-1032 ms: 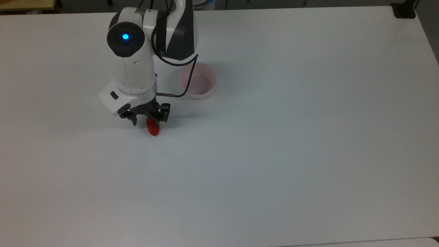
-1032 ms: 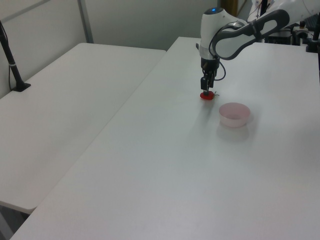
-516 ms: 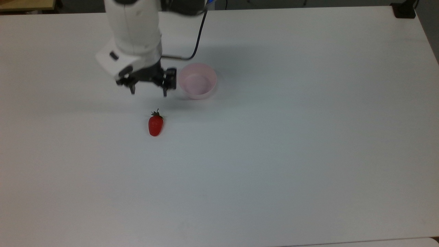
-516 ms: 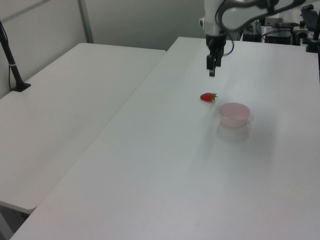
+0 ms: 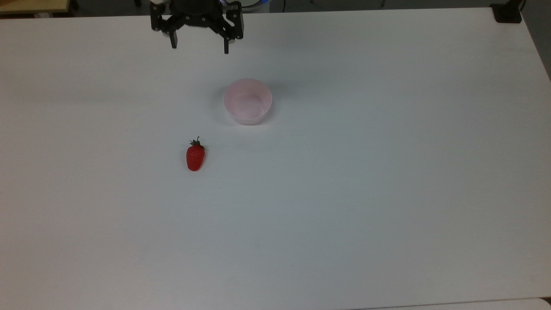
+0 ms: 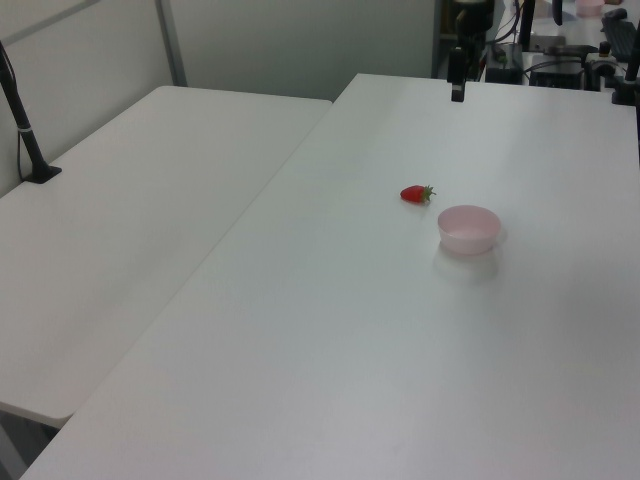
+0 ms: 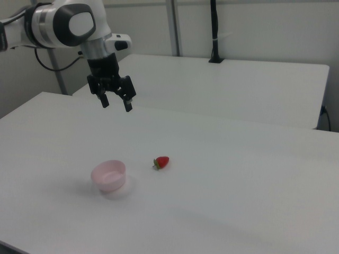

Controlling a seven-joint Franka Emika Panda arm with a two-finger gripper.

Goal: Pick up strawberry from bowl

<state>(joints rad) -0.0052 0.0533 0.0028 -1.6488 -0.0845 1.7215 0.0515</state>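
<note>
Red strawberry [image 5: 195,156] lies on my white table [image 5: 387,172], outside the pink bowl [image 5: 247,101].
My gripper [image 5: 199,44] hangs empty well above it, fingers [image 7: 127,105] spread wide.

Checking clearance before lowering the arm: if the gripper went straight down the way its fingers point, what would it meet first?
Probably bare table. The open gripper hangs high, apart from the bowl and strawberry; depth is uncertain.

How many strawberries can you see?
1. The strawberry lies on the white table, outside the pink bowl, toward the top view's lower left of it. The bowl looks empty, so none seems hidden inside.
</note>
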